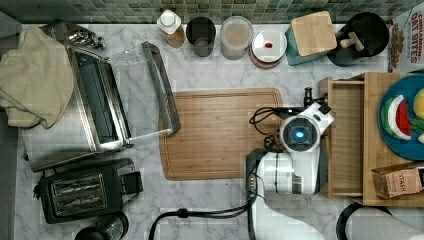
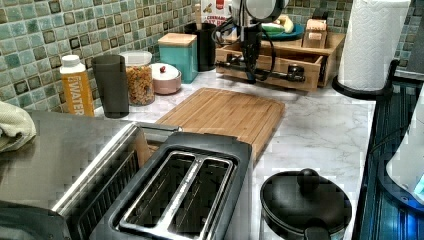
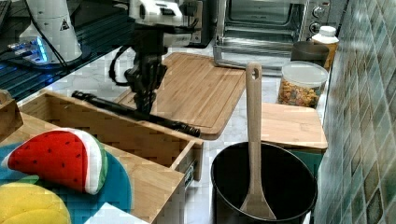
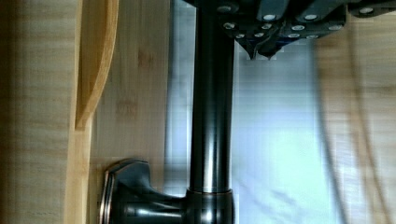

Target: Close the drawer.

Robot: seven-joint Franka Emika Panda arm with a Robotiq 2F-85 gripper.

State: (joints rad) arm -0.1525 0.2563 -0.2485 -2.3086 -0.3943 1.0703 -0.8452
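The drawer (image 1: 347,140) is a shallow light-wood tray standing pulled out from the wooden organizer (image 1: 372,145) toward the cutting board. A dark metal bar handle (image 3: 135,113) runs along the drawer's front. My gripper (image 3: 145,105) hangs straight down at that bar, about midway along it. In the wrist view the handle (image 4: 212,116) runs past the drawer's front panel (image 4: 135,93), and my gripper (image 4: 262,51) sits shut just beside the bar on the side away from the drawer, with nothing between its fingertips. In the left view the gripper (image 2: 252,75) reaches down in front of the drawer (image 2: 280,62).
A bamboo cutting board (image 1: 220,132) lies on the marble counter beside the drawer. A toaster oven (image 1: 100,100) with its door down and a toaster (image 1: 85,190) stand at the top view's left. Canisters line the back wall. A black pot (image 3: 261,186) holds a wooden spoon.
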